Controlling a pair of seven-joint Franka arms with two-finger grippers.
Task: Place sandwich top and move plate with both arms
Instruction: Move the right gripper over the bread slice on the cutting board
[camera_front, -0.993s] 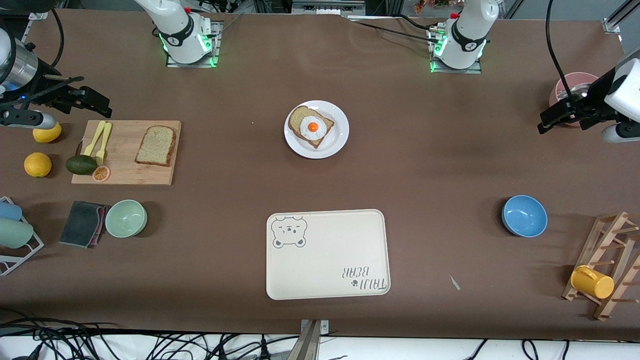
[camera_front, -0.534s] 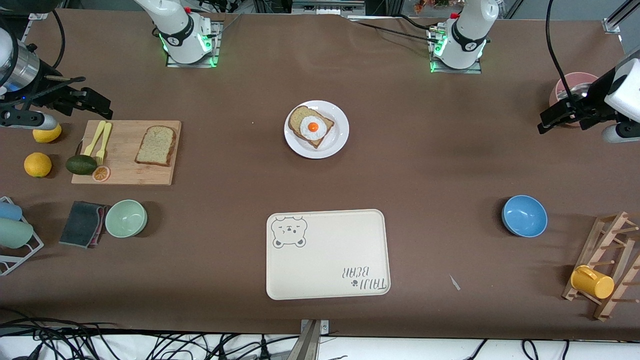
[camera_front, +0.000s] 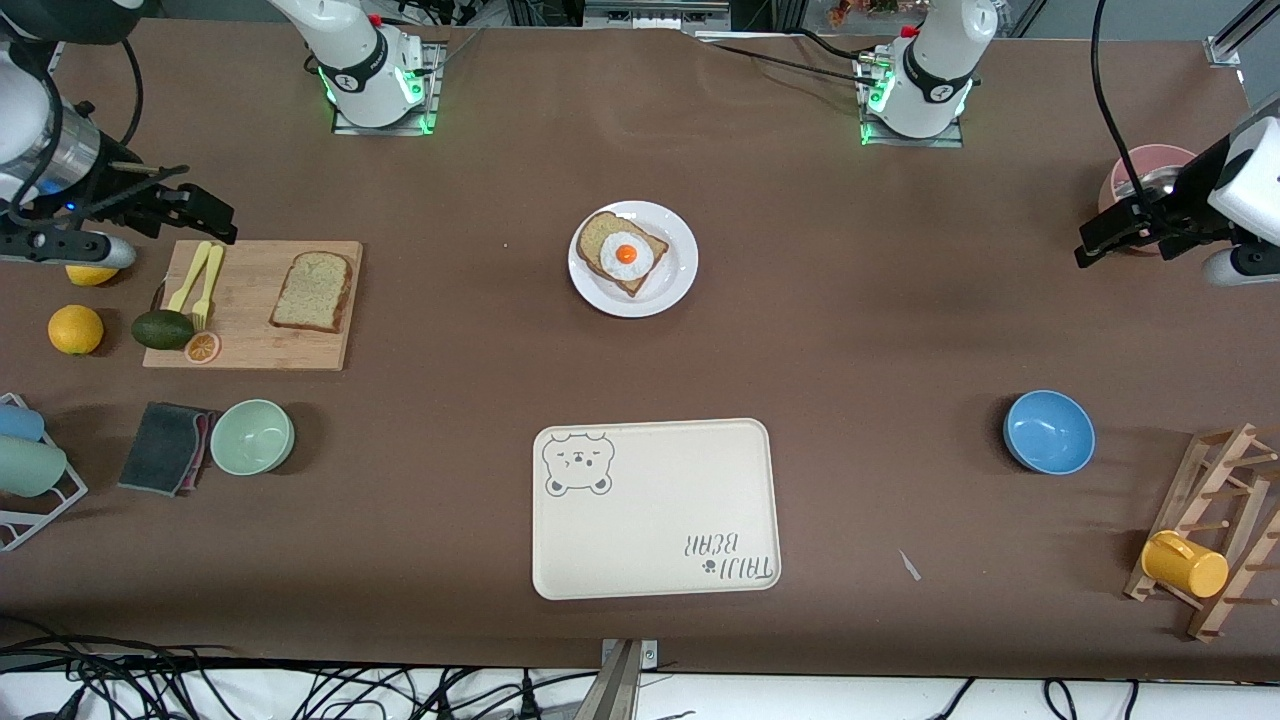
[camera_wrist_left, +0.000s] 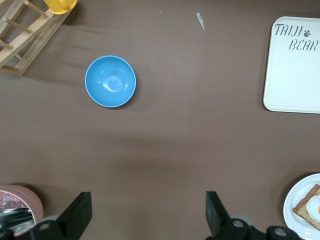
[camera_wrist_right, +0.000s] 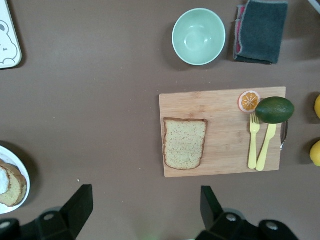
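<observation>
The sandwich top (camera_front: 312, 291) (camera_wrist_right: 184, 142) lies flat on a wooden cutting board (camera_front: 250, 350) toward the right arm's end of the table. The white plate (camera_front: 677, 283) sits mid-table and carries a bread slice with a fried egg (camera_front: 622, 252). My right gripper (camera_front: 212, 214) (camera_wrist_right: 146, 205) hangs open and empty over the table just off the board's corner, near the yellow fork and knife. My left gripper (camera_front: 1093, 246) (camera_wrist_left: 148, 210) hangs open and empty over bare table beside a pink bowl (camera_front: 1135, 172); the plate's rim (camera_wrist_left: 295, 202) shows at the edge of its wrist view.
The board also holds an avocado (camera_front: 162, 329), an orange slice (camera_front: 202, 347) and yellow cutlery (camera_front: 200, 280). A cream bear tray (camera_front: 655, 507) lies nearer the camera than the plate. Also here: green bowl (camera_front: 252, 436), grey cloth (camera_front: 165, 446), blue bowl (camera_front: 1048, 431), wooden rack with yellow cup (camera_front: 1185, 563), lemons (camera_front: 75, 329).
My right gripper has shifted a little toward the cutting board and now covers more of the lemon under it. The left arm has not moved.
</observation>
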